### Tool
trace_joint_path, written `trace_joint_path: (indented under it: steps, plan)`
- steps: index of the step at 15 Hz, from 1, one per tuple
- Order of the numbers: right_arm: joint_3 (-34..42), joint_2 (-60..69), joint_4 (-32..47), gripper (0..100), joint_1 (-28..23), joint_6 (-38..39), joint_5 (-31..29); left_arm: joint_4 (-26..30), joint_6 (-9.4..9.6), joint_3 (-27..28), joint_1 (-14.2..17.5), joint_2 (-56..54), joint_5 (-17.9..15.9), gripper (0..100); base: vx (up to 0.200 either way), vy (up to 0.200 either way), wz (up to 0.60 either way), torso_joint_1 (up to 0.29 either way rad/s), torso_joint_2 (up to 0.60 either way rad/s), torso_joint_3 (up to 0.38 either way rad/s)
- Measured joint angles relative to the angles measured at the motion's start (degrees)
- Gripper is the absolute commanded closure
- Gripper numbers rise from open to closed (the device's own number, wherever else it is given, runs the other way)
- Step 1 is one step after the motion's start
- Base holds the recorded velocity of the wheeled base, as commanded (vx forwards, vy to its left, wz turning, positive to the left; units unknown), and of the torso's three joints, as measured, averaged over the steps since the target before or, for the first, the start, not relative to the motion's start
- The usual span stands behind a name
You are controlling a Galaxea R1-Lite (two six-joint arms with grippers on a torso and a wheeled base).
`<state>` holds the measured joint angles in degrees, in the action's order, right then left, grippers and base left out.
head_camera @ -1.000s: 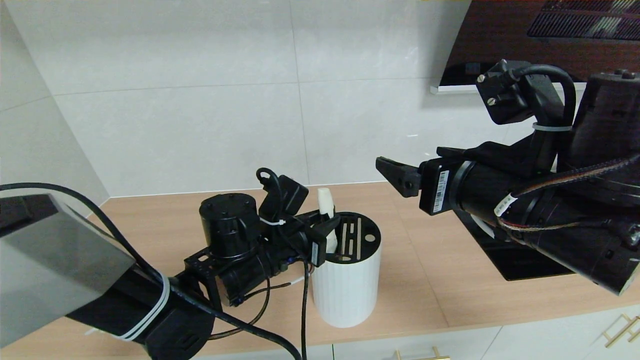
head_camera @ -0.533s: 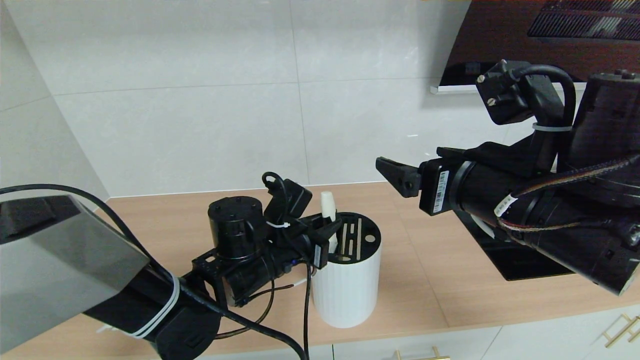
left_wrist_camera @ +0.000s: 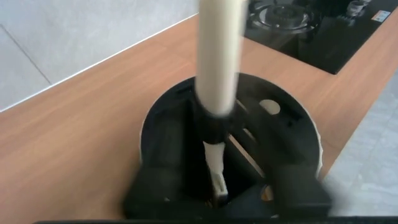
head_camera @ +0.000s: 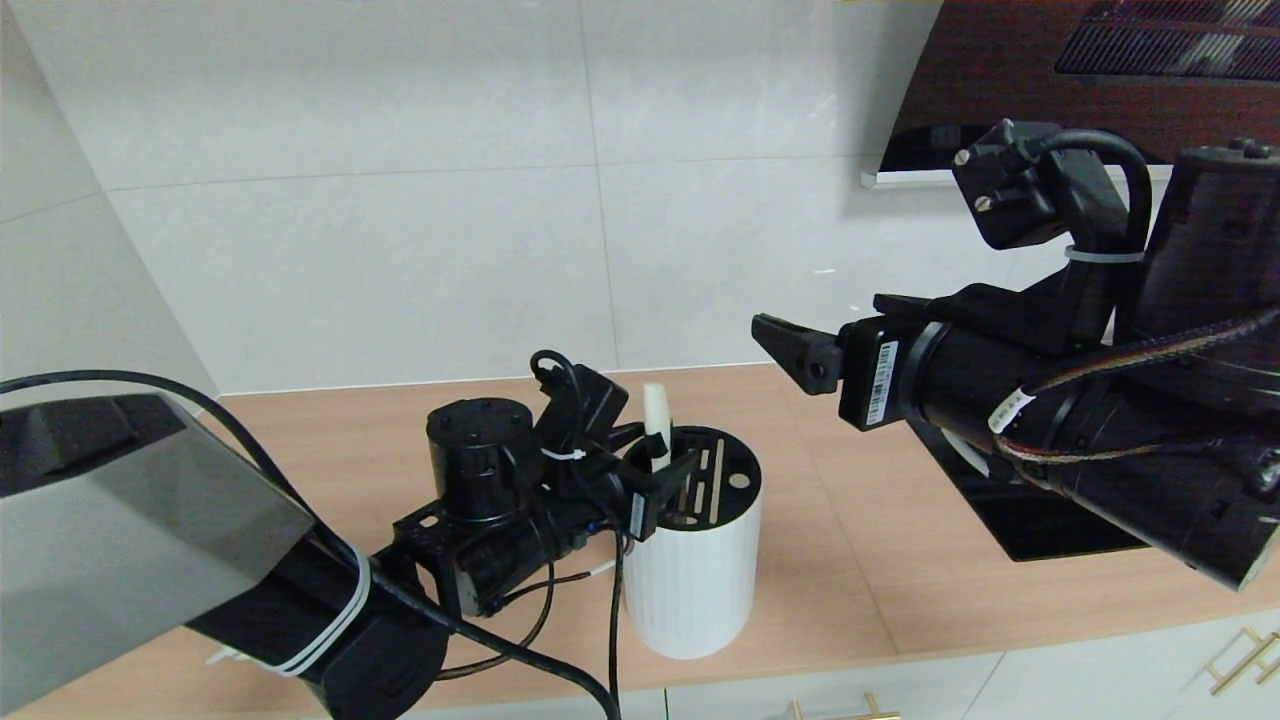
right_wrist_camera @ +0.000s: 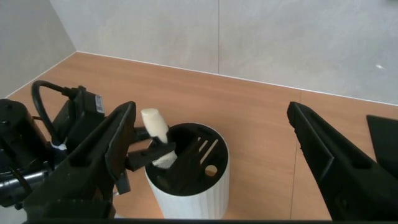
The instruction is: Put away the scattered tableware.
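Left gripper (head_camera: 662, 462) lowered white-handled utensil (head_camera: 654, 410) deeper into holder (head_camera: 690, 580), now opening around it | right gripper (right_wrist_camera: 211, 109) wide open, empty

Ribbed matt white plastic holder (head_camera: 695, 580), smooth cream handle (head_camera: 655, 415), wood-grain counter (head_camera: 330, 450), glossy black cooktop (left_wrist_camera: 311, 31).

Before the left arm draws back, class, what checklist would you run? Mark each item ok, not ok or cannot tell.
1. Left pincer opening around the white handle: ok.
2. Handle's lower end sits inside the black top of the knife block: ok.
3. Which slot it entered: cannot tell.
4. Knife block upright on the wooden counter: ok.
5. Right pincer open, apart from the knife block: ok.
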<state>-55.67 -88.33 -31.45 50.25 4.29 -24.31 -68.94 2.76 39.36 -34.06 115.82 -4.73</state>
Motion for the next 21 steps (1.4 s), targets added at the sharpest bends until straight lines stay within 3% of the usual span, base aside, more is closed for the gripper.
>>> trace_joint_path:
  steps: [5, 9, 13, 17, 19, 21]
  plan:
    - [0.0, 0.0, 0.0, 0, 0.0, 0.0, 0.0, -0.3, -0.2, 0.0, -0.4, -0.3, 0.1, 0, 0.0, 0.0, 0.0, 0.0, 0.0, 0.0]
    - [0.3, 0.8, -0.4, 0, -1.4, 0.1, 0.0, -0.6, -0.38, -0.7, -0.3, -5.2, 3.0, 0, 0.0, 0.0, 0.0, 0.0, 0.0, 0.0]
    - [4.2, 5.4, -0.6, 0, -4.3, 0.2, -1.0, 0.0, -2.89, -4.2, 0.5, -18.0, 5.1, 0, 0.0, 0.0, 0.0, 0.0, 0.0, 0.0]
    - [13.1, 14.8, -0.6, 0, -10.6, 0.7, -2.9, 4.4, -3.9, -14.4, 2.1, -36.4, 7.1, 0, 0.0, 0.0, 0.0, 0.0, 0.0, 0.0]
    - [19.6, 23.3, -0.6, 0, -15.0, 1.1, -3.4, 9.1, -4.32, -20.6, 5.3, -47.0, 7.9, 0, 0.0, 0.0, 0.0, 0.0, 0.0, 0.0]
    - [26.2, 33.0, -0.5, 0, -22.3, 1.4, -3.4, 17.2, -4.85, -25.5, 9.3, -58.4, 8.2, 0, 0.0, 0.0, 0.0, 0.0, 0.0, 0.0]
